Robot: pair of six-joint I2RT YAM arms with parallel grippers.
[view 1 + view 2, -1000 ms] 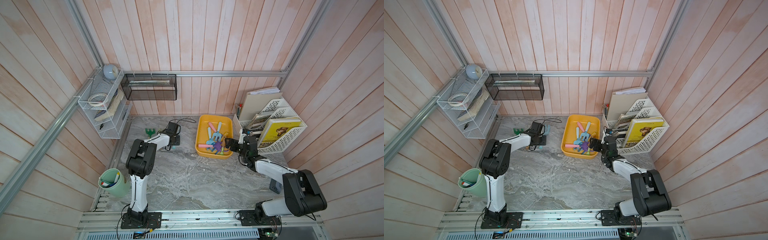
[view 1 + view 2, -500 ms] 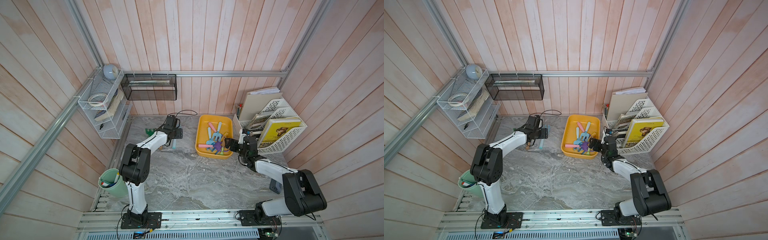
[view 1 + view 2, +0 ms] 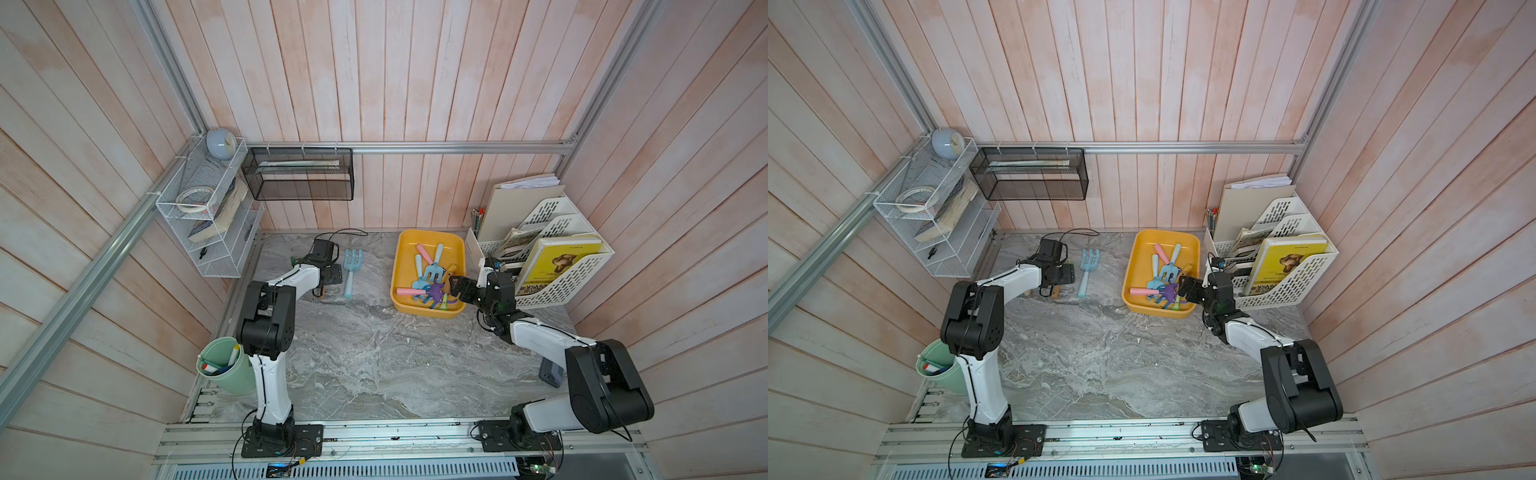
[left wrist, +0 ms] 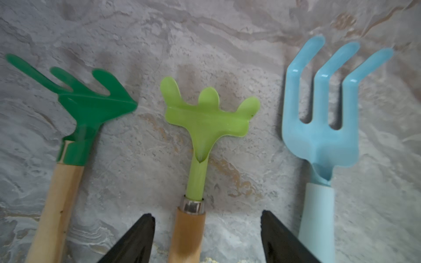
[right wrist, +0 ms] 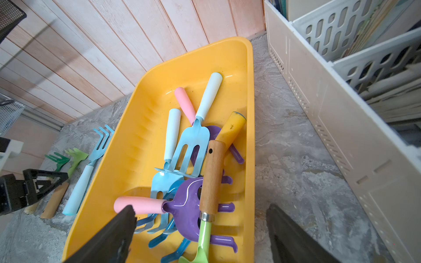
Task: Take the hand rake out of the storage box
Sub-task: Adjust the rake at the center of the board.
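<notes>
Over the near end of the yellow storage box (image 5: 251, 102), the right jaws hung wide and empty above piled hand tools.

Directly between them lay a wood-handled tool (image 5: 210, 177), long axis running away from the jaws along the box's length, its lime-green head cut off from view. Under it sat a purple hand rake (image 5: 184, 209), pink handle lying crosswise toward one jaw. The right arm (image 3: 540, 336) was by far the nearer. Across the desk (image 3: 374, 353), the left jaws stood open, empty, either side of a lime-green rake (image 4: 205, 113) lying between a dark green rake (image 4: 91, 102) and a blue hand fork (image 4: 319, 127), all outside the box.
</notes>
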